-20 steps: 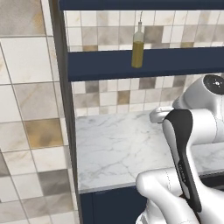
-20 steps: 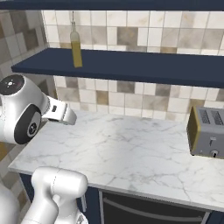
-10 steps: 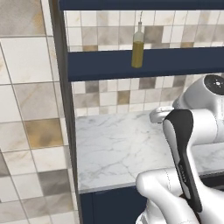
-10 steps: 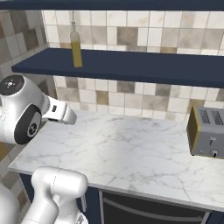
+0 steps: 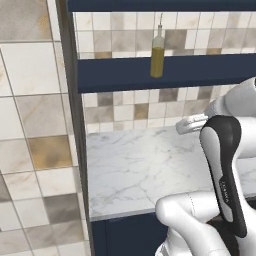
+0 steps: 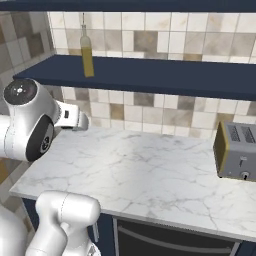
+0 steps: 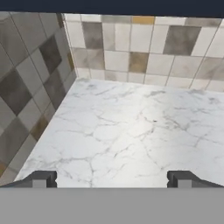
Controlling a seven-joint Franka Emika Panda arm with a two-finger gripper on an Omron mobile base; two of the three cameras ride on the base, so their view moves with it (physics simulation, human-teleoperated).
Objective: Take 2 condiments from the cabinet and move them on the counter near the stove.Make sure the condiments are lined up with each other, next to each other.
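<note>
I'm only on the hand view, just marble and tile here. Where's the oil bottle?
Observer: The oil bottle stands upright on the dark shelf, above the counter, toward the shelf's left end in the right base view.
Operator: Anything else on that counter?
Observer: A toaster sits at the right side of the counter, against the tiled wall.
Operator: Is the gripper near the bottle?
Observer: No. The gripper is low over the marble with jaws wide apart and nothing between them; the bottle is well above the wrist.
Operator: Second bottle?
Observer: I see just the one bottle on the shelf from here.
</note>
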